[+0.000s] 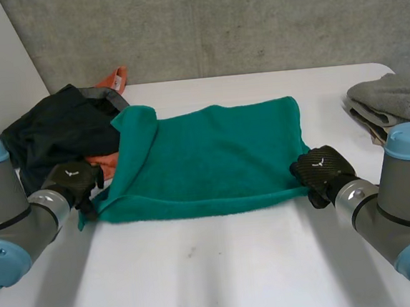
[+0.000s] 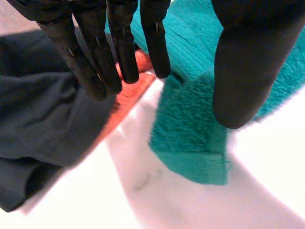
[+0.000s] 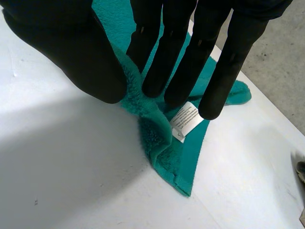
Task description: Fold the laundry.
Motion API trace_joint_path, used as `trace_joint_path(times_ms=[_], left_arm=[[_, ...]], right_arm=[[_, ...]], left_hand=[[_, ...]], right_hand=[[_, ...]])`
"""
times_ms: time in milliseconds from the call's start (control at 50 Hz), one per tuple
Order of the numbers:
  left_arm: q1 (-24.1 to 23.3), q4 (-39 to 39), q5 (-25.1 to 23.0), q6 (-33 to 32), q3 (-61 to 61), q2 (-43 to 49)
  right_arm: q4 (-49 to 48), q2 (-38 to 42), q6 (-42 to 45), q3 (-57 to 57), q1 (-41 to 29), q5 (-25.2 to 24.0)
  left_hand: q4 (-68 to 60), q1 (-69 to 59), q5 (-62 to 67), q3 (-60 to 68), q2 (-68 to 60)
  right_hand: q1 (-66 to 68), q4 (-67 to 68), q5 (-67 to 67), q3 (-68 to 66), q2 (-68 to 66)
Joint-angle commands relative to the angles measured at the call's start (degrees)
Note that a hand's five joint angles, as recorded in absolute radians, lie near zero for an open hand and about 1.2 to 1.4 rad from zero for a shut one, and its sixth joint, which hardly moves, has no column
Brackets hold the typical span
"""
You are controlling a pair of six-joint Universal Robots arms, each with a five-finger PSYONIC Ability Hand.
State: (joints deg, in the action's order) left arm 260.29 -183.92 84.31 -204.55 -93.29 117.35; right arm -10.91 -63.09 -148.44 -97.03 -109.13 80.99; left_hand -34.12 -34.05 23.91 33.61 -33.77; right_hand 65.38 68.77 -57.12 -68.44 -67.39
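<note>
A teal towel (image 1: pixel 213 160) lies folded in the middle of the white table (image 1: pixel 215 267), its left side bunched up against a dark pile. My left hand (image 1: pixel 74 181) hovers at the towel's near left corner (image 2: pixel 190 138). Its fingers (image 2: pixel 114 47) are straight and the thumb (image 2: pixel 248 71) stands apart, so the corner lies loose on the table below them. My right hand (image 1: pixel 321 172) is at the near right corner. Its thumb (image 3: pixel 71 47) and fingers pinch a raised ridge of the towel (image 3: pixel 162 138), just above a white label (image 3: pixel 185 120).
A heap of dark garments (image 1: pixel 59 130) with orange cloth (image 2: pixel 128 95) sits at the left, touching the towel. Folded grey cloths (image 1: pixel 394 101) are stacked at the far right edge. A concrete wall (image 1: pixel 215 23) stands behind the table.
</note>
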Motion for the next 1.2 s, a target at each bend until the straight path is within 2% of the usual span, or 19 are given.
trace_joint_path(times_ms=[20, 60, 80, 140, 160, 200, 220, 280, 380, 500, 560, 620, 760, 940, 980, 1040, 1100, 1180, 1200], left_arm=[[-0.5, -0.1, 1.4, -0.1, 0.0, 1.6], [-0.1, -1.3, 1.8, 0.1, 0.0, 1.4], [0.0, -1.9, 2.0, 0.2, -0.2, 1.2], [0.2, -3.1, 2.0, 0.4, -1.2, 0.2], [0.1, -3.4, 1.8, 0.4, -1.9, -0.8], [-0.3, -3.7, 1.5, 0.4, -3.0, -2.5], [-0.4, -3.8, 1.4, 0.4, -3.3, -2.8], [-0.6, -4.7, 1.1, 0.5, -4.4, -4.1], [-0.6, -6.4, 1.1, 0.1, -5.1, -5.1], [-0.2, -6.8, 1.1, 0.2, -4.3, -5.2], [-0.1, -6.5, 1.0, 0.4, -3.6, -5.2], [0.0, -6.4, 0.9, 0.5, -3.4, -5.4], [-0.2, -6.4, 0.9, 0.5, -3.4, -5.8], [0.0, -5.3, 0.9, 1.0, -3.4, -7.4], [0.0, -4.6, 0.9, 1.5, -3.3, -7.8], [0.0, -2.9, 0.9, 2.7, -3.4, -8.7], [0.0, -0.7, 0.9, 3.4, -3.7, -9.6], [0.2, 5.4, 0.7, 3.6, -4.8, -12.0], [0.4, 8.2, 0.3, 3.4, -5.7, -14.0]], right_arm=[[0.3, 0.0, -0.5, 0.3, 0.2, 0.0], [0.5, 0.0, -0.9, 0.6, 0.3, 0.0], [0.8, 0.0, -1.2, 0.8, 0.3, 0.0], [3.0, -0.3, -4.7, 2.0, 1.0, -0.1], [5.1, -0.5, -8.4, 3.3, 1.9, -0.2], [9.7, -0.7, -15.3, 6.0, 4.3, -0.3], [13.0, -0.8, -19.2, 8.2, 5.9, -0.5], [19.2, -0.5, -22.9, 12.3, 8.3, -1.1], [25.7, 0.7, -15.8, 15.1, 11.3, -3.6], [23.8, 3.8, -5.8, 15.4, 12.2, -6.6], [23.7, 4.6, -5.5, 15.2, 12.1, -6.6], [22.6, 5.5, -8.3, 14.4, 11.8, -6.6], [18.1, 7.5, -21.4, 14.3, 9.6, -4.6], [16.6, 11.2, -23.8, 16.3, 5.9, -2.3], [14.7, 12.3, -24.0, 17.0, 5.2, -0.2], [10.9, 12.3, -25.0, 16.6, 5.2, 3.3], [8.5, 11.0, -25.4, 14.7, 5.2, 4.6], [7.6, 2.0, -22.3, 11.2, 6.1, 3.0], [8.7, -2.3, -19.2, 9.9, 8.0, 1.2]], left_hand=[[-30.6, -30.7, 30.8, 31.1, -31.0], [-45.0, -45.1, 45.2, 45.5, -45.3], [-45.9, -45.9, 46.1, 46.4, -46.2], [-45.9, -45.9, 46.1, 46.4, -46.2], [-45.9, -45.9, 46.1, 46.4, -46.2], [-45.9, -45.9, 46.1, 46.4, -46.2], [-45.9, -45.9, 46.1, 46.4, -46.2], [-45.9, -45.9, 46.1, 46.4, -46.2], [-45.9, -45.9, 46.1, 46.4, -46.2], [-45.9, -45.9, 46.1, 46.4, -46.2], [-45.9, -45.9, 46.1, 46.4, -46.2], [-45.9, -45.9, 46.1, 46.4, -46.2], [-45.9, -45.9, 46.1, 46.4, -46.2], [-45.9, -45.9, 46.1, 46.4, -46.2], [-45.9, -45.9, 46.1, 46.4, -46.2], [-45.9, -45.9, 46.1, 46.4, -46.2], [-45.9, -45.9, 46.1, 46.4, -46.2], [-45.9, -45.9, 46.1, 46.4, -46.2], [-45.9, -45.9, 46.1, 46.4, -46.2]], right_hand=[[14.6, 11.2, -12.9, -11.6, -12.6], [14.6, 11.2, -12.9, -11.6, -12.6], [14.6, 11.2, -12.9, -11.6, -12.6], [-14.9, -18.3, 16.6, 18.0, 16.9], [-33.0, -36.4, 34.7, 36.0, 35.0], [-34.5, -37.9, 36.3, 37.6, 36.5], [-34.3, -37.7, 36.1, 37.4, 36.4], [-33.0, -36.4, 34.7, 36.1, 35.0], [-28.0, -31.4, 29.7, 31.0, 30.0], [-25.3, -28.7, 27.0, 28.3, 27.3], [-24.9, -28.3, 26.7, 28.0, 26.9], [-23.6, -27.0, 25.3, 26.6, 25.6], [-26.9, -30.3, 28.7, 30.0, 29.0], [-27.0, -30.3, 28.7, 30.0, 29.0], [-19.3, -22.7, 21.0, 22.3, 21.3], [14.5, 11.1, -12.8, -11.4, -12.5], [14.6, 11.2, -12.9, -11.6, -12.6], [14.6, 11.2, -12.9, -11.6, -12.6], [14.6, 11.2, -12.9, -11.6, -12.6]])
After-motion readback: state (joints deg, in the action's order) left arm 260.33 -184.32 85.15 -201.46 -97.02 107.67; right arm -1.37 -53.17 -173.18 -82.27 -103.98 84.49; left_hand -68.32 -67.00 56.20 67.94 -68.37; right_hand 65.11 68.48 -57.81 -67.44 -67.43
